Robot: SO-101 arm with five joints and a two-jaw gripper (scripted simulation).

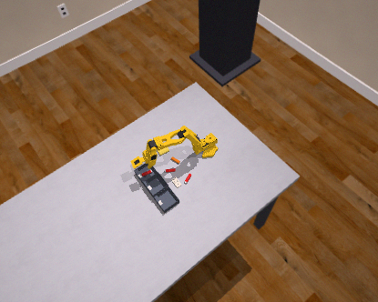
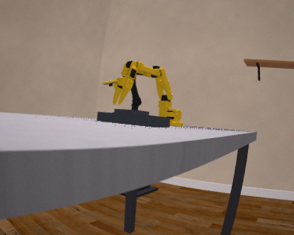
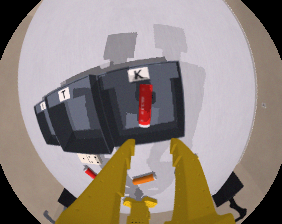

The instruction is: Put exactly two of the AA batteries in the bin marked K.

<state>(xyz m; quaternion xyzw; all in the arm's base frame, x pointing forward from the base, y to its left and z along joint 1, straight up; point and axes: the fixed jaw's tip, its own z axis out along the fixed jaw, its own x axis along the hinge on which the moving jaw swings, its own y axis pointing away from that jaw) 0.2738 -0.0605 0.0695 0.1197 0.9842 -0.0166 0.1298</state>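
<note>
A row of dark bins (image 1: pixel 157 188) stands on the grey table. The end bin marked K (image 3: pixel 145 106) holds one red AA battery (image 3: pixel 145 106), which lies flat on its floor; it also shows in the overhead view (image 1: pixel 146 173). My gripper (image 3: pixel 152 145) hangs just above the near edge of bin K, with its fingers a little apart and nothing between them. From the side it (image 2: pixel 118 100) points down over the bins (image 2: pixel 133 117). Two more red batteries (image 1: pixel 170 170) (image 1: pixel 188 178) lie on the table beside the bins.
An orange cylinder (image 1: pixel 175 159) and a small white block (image 1: pixel 177 183) lie on the table between the bins and the arm's base (image 1: pixel 209 147). The neighbouring bin (image 3: pixel 79 116) looks empty.
</note>
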